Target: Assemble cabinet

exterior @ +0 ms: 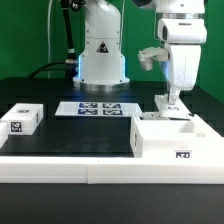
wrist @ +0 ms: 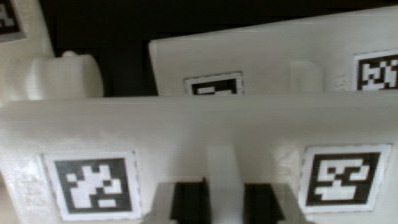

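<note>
The cabinet (exterior: 160, 136), a large white box-shaped body with a tag on its front, lies at the front of the exterior view's right. Just behind it stands a smaller white tagged panel (exterior: 172, 104). My gripper (exterior: 172, 98) hangs straight down onto that panel. In the wrist view the dark fingers (wrist: 187, 203) sit either side of a narrow white rib of the panel (wrist: 107, 130), which bears two tags. The gripper (wrist: 226, 203) looks shut on that rib. Another white tagged surface (wrist: 267, 55) lies beyond it.
A small loose white block (exterior: 22, 118) with tags sits at the exterior view's left. The marker board (exterior: 100, 108) lies flat in the middle, in front of the arm's base (exterior: 102, 60). A white rim (exterior: 60, 160) runs along the table's front.
</note>
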Motion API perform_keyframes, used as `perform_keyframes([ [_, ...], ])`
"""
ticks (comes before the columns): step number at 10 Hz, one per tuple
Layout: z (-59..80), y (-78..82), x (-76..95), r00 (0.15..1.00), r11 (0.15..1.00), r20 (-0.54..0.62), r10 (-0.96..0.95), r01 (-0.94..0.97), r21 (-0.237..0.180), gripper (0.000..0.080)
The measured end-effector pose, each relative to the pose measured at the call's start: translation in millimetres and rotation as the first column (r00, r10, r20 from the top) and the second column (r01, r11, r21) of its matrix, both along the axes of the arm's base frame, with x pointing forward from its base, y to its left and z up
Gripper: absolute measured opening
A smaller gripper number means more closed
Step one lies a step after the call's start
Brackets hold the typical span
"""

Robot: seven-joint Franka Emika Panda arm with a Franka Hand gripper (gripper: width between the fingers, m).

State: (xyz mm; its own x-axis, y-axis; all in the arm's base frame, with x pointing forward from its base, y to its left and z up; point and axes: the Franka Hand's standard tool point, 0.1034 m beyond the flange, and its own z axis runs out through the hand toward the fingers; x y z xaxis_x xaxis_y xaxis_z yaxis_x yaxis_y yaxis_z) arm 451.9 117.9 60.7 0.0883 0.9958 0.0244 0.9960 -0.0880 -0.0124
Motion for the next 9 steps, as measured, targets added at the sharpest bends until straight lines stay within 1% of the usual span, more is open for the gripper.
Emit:
perform_keyframes([
  [4, 1.0, 2.6, 9.7, 1.000, 1.000, 0.004, -0.007, 0.007, 0.003, 0.0070],
  [9, -1.8, 1.7, 8.6, 1.000, 1.000, 0.000, -0.005, 0.005, 0.004, 0.0070],
])
